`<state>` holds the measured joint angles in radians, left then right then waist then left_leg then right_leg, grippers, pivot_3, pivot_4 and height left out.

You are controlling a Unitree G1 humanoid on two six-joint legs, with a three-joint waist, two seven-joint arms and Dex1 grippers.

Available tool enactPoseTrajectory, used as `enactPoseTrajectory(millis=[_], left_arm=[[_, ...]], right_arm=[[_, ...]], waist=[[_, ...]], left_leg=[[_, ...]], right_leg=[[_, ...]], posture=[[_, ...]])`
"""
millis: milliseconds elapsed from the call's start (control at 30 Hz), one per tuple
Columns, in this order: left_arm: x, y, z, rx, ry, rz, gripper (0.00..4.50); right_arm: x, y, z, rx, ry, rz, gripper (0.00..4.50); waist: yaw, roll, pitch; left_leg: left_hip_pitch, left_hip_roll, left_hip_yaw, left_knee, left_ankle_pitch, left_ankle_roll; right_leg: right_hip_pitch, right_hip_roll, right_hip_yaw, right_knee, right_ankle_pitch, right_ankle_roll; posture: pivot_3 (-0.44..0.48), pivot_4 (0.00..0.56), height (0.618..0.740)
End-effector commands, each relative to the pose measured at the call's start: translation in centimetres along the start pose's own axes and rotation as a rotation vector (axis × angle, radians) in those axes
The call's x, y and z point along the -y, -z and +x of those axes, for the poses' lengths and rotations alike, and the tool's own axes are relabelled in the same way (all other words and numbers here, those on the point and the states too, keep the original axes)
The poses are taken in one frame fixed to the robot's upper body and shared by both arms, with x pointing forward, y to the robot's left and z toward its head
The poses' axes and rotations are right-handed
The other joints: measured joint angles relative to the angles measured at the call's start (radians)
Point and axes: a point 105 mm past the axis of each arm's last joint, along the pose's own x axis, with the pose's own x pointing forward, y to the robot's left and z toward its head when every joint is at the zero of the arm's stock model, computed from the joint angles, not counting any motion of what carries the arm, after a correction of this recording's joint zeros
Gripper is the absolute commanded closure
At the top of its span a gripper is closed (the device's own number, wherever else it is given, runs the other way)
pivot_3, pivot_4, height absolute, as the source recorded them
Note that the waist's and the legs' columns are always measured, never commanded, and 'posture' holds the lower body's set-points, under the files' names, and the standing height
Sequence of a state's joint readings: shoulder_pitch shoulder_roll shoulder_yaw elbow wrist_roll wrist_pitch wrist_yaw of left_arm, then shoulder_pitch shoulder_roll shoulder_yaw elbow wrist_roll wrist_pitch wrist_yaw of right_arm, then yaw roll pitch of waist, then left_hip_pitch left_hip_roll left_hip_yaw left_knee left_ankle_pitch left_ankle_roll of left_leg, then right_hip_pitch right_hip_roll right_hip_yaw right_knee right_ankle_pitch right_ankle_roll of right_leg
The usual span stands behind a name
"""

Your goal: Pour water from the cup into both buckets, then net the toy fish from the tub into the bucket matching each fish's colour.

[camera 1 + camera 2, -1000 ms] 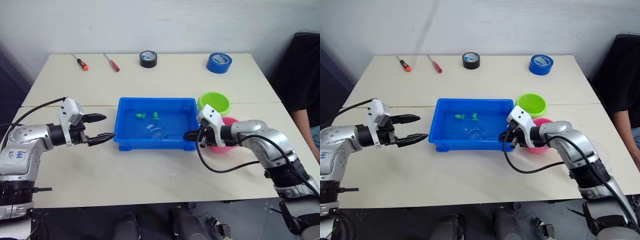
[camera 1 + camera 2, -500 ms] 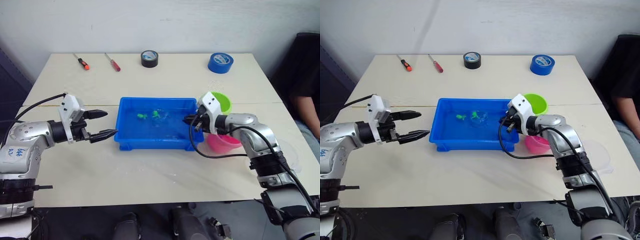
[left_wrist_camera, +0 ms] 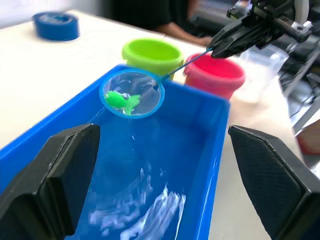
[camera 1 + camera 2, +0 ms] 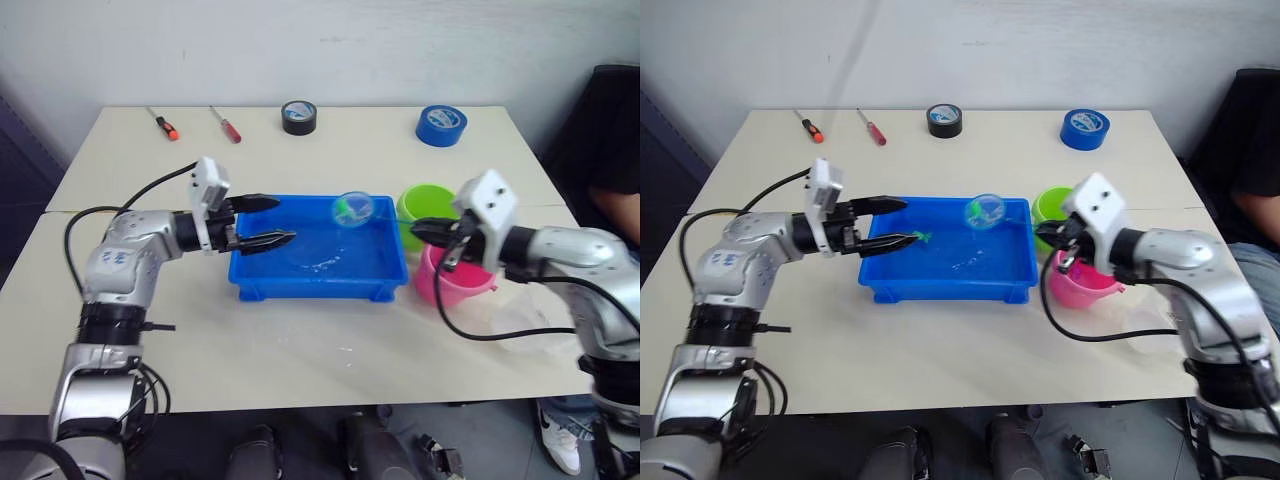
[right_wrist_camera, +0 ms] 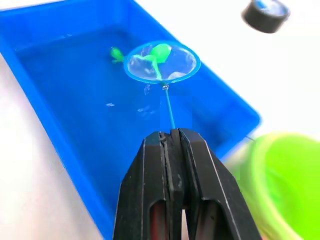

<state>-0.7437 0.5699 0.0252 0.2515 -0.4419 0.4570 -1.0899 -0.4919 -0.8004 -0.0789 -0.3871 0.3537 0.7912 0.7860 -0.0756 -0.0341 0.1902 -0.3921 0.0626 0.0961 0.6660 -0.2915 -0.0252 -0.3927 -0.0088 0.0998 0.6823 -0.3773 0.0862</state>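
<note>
While lifted over the tub (image 4: 318, 262), the net (image 4: 353, 207) holds a green fish (image 3: 122, 99).

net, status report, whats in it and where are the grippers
Right gripper shut on net handle, green fish in it, over tub. Left gripper open at tub's left end. Path to green bucket clear.

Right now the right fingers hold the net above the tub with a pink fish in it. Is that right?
Not quite. The fish in the net is green, as the right wrist view shows. The right fingers do hold the net above the tub.
</note>
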Motion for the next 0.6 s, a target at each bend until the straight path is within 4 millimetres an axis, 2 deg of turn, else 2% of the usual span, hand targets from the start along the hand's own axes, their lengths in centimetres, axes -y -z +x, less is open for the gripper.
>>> enactPoseTrajectory(millis=[33, 267, 433, 500, 600], left_arm=[[0.1, -0.7, 1.4, 0.02, 0.067, 0.043, 0.02], [0.4, -1.3, 3.2, 0.057, 0.132, 0.06, 0.02], [0.6, -1.0, 3.6, 0.058, 0.143, 0.063, 0.02], [0.7, -1.0, 3.6, 0.061, 0.143, 0.063, 0.02], [1.0, -0.8, 3.5, 0.059, 0.144, 0.063, 0.02]], right_arm=[[1.9, -1.1, -3.0, -0.003, 0.119, -0.048, 4.5], [4.2, -0.8, -6.0, -0.064, 0.253, -0.097, 4.5], [4.6, 0.5, -6.1, -0.127, 0.261, -0.25, 4.5], [5.2, 1.4, -6.0, -0.16, 0.294, -0.348, 4.5], [6.2, 2.3, -5.8, -0.246, 0.321, -0.643, 4.5]], waist=[[-0.001, 0.0, 0.0], [-0.007, 0.0, 0.0], [-0.003, 0.0, 0.0], [-0.003, 0.0, 0.0], [-0.003, 0.0, 0.0]], left_leg=[[0.0, 0.0, 0.0, 0.0, 0.0, 0.0], [0.001, 0.001, 0.001, -0.001, 0.0, -0.001], [0.001, 0.0, 0.002, -0.001, 0.0, -0.001], [0.001, 0.0, 0.002, -0.001, 0.0, -0.001], [0.001, 0.0, 0.003, 0.0, 0.0, -0.001]], right_leg=[[0.0, 0.0, 0.0, -0.001, 0.0, 0.0], [0.0, 0.001, 0.002, -0.001, 0.0, 0.0], [0.0, 0.001, 0.002, -0.001, 0.0, 0.0], [0.0, 0.001, 0.002, -0.002, 0.0, 0.001], [0.0, 0.001, 0.003, -0.002, 0.0, 0.001]], posture=[[0.0, 0.15, 0.74], [0.0, 0.15, 0.74], [0.0, 0.15, 0.74], [0.0, 0.15, 0.74], [0.0, 0.15, 0.74]])
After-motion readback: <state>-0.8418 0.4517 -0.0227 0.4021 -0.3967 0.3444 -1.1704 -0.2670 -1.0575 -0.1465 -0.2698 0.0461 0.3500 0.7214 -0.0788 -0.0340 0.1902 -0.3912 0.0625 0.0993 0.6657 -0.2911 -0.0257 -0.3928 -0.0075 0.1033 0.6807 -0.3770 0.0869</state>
